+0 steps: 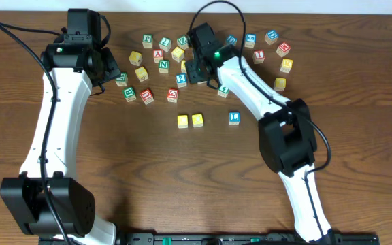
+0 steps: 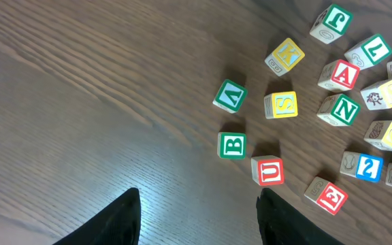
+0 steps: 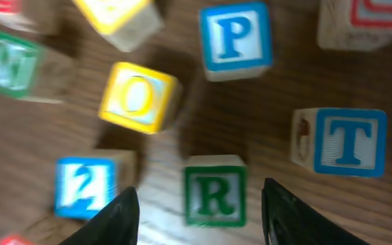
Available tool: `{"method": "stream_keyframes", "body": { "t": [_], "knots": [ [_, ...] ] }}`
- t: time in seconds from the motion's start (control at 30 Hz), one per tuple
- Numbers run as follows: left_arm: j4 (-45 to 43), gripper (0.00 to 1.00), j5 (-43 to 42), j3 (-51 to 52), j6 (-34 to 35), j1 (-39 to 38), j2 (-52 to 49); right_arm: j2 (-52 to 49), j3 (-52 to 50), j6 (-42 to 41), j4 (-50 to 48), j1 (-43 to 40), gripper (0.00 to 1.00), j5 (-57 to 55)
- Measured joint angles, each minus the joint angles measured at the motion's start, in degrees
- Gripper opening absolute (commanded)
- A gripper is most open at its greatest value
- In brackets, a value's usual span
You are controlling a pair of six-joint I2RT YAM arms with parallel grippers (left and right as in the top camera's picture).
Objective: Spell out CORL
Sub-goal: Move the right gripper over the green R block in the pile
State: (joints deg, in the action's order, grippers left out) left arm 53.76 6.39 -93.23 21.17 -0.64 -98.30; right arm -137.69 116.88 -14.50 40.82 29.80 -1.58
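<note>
Two yellow-topped cubes (image 1: 183,121) (image 1: 197,120) sit side by side in the middle of the table. Further right, after a gap, lies the white cube with a blue L (image 1: 234,118). The white cube with a green R (image 3: 214,195) lies flat between the fingers of my right gripper (image 3: 199,214). That gripper is open, with a gap on each side of the cube. In the overhead view my right gripper (image 1: 197,71) hangs over the pile and hides the R cube. My left gripper (image 2: 199,218) (image 1: 111,68) is open over bare wood, left of the pile.
Loose cubes crowd the R cube: a yellow O (image 3: 139,96), blue P (image 3: 235,39), blue T (image 3: 349,141) and blue 2 (image 3: 84,185). Near my left gripper lie a green B (image 2: 232,145) and a red U (image 2: 269,170). More cubes spread along the table's back (image 1: 271,51).
</note>
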Motion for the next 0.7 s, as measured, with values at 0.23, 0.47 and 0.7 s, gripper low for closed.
{"method": "stream_keyframes", "body": {
  "t": [0.23, 0.47, 0.7],
  "knots": [
    [0.0, 0.54, 0.0, 0.0, 0.0, 0.0, 0.0, -1.6, 0.0, -1.8, -1.9, -0.2, 0.51, -2.5],
    [0.0, 0.54, 0.0, 0.0, 0.0, 0.0, 0.0, -3.7, 0.0, -2.6, -2.6, -0.2, 0.31, -2.8],
    [0.0, 0.54, 0.0, 0.0, 0.0, 0.0, 0.0, -3.7, 0.0, -2.8, -3.1, -0.2, 0.22, -2.8]
  ]
}}
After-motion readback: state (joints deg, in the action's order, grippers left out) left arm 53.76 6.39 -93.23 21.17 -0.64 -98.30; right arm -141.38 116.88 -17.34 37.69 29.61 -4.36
